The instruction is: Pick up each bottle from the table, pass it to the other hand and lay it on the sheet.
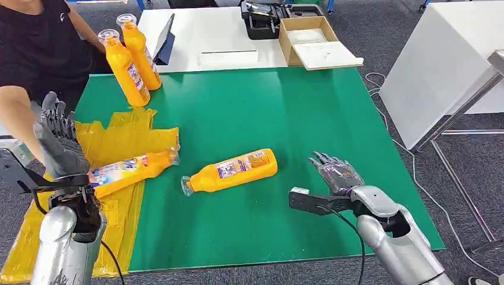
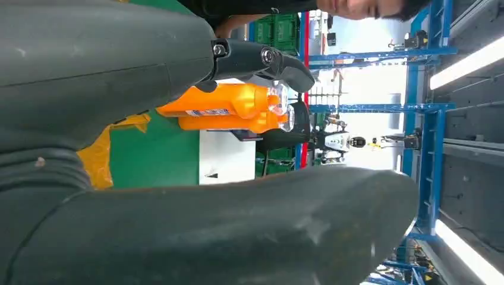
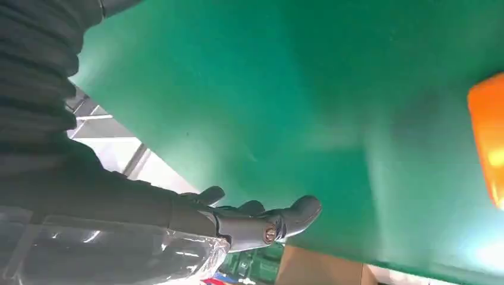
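Two orange bottles lie on their sides. One bottle (image 1: 134,169) rests on the yellow sheet (image 1: 128,133) with its cap over the sheet's right edge. The other lying bottle (image 1: 233,171) is on the green mat, and its end shows as an orange shape (image 3: 490,139) in the right wrist view. Two more orange bottles (image 1: 125,68) (image 1: 140,50) stand upright at the back left, also seen as bottles (image 2: 226,101) (image 2: 229,123) in the left wrist view. My left hand (image 1: 59,142) is raised over the sheet beside the first bottle, fingers (image 2: 261,59) spread and holding nothing. To the right of the mat's lying bottle hovers my right hand (image 1: 336,173), fingers (image 3: 261,222) apart and empty.
A person in a black shirt (image 1: 35,41) stands at the back left, forearm (image 1: 15,119) close to my left hand. Behind the green mat (image 1: 267,107), a white table carries a cardboard box (image 1: 312,41), a black case (image 1: 261,21) and a dark tablet (image 1: 166,40). Another white table (image 1: 446,65) stands at the right.
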